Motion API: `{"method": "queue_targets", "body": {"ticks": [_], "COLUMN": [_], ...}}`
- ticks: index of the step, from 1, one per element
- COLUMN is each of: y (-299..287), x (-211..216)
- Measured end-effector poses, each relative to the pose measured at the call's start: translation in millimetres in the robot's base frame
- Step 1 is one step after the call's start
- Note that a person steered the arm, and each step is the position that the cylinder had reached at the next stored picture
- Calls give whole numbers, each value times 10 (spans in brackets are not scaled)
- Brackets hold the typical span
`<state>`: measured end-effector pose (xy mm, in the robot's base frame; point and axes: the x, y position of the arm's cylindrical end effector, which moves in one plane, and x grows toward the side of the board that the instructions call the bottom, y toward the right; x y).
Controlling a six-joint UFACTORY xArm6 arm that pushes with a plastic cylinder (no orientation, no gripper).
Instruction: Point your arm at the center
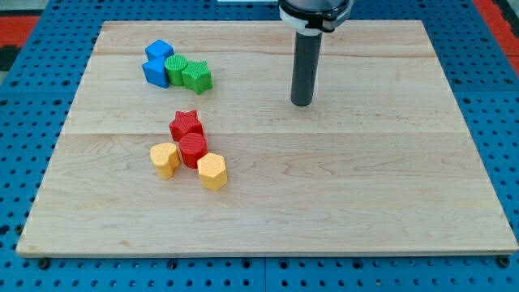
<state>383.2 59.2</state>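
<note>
My tip [302,103] rests on the wooden board [365,186], right of the board's middle and in its upper half, away from all blocks. At the upper left, a blue cube [159,50], a second blue block [154,72], a green block [176,69] and a green star [197,77] form one cluster. Left of centre, a red star [186,124] sits above a red cylinder [193,149], with a yellow heart-like block [165,159] to its left and a yellow hexagon [212,171] to its lower right.
The board lies on a blue perforated table [24,162]. The arm's dark mount [316,12] hangs over the board's top edge.
</note>
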Motion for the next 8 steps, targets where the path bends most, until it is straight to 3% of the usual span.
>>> {"method": "queue_targets", "body": {"ticks": [8], "y": [141], "x": [-157]}}
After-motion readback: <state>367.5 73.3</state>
